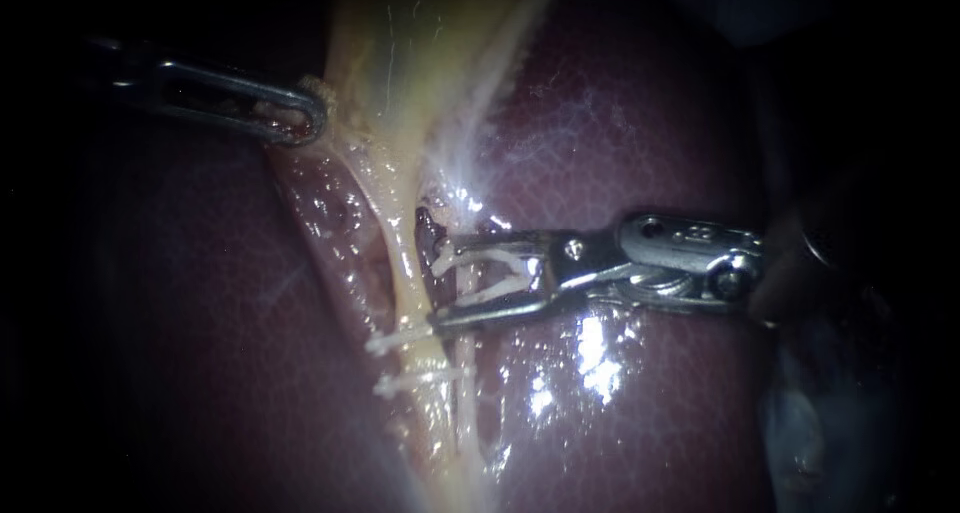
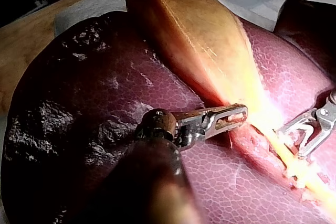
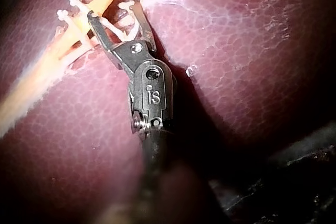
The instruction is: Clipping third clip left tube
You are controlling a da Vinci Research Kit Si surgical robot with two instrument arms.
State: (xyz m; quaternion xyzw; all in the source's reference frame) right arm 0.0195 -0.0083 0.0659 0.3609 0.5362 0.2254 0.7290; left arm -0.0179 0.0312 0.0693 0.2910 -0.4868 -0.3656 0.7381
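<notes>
The dark red, wet-glossy liver [image 1: 650,123] filled the endoscope view, its finely mottled surface throwing back bright glints beside the tubes. In the left wrist view it lay on a pale cloth [image 2: 86,6] spread over a light wooden bench [image 2: 26,40], and the room beyond was only a dim, dark corner. The tan, pear-shaped gallbladder [image 2: 194,30] rested in a furrow of the liver and narrowed to pale yellow tissue. The slender steel left instrument [image 1: 300,113], with slotted jaws, had them clenched on the frayed edge of the gallbladder at that narrow end. From there the thin, pale yellow left tube [image 1: 408,263] ran down over the liver, with a finer whitish strand just beside it. Two small white clips [image 1: 400,341] already crossed the left tube, one close below the other. The silvery, hinged right instrument [image 1: 440,283] came in level from the right, its jaws spread wide yet pressing from both sides on a white V-shaped clip [image 1: 480,257] seated between them. The tips of those jaws reached the left tube just above the two small white clips. Whether the tube already sat inside the clip could not be told.
</notes>
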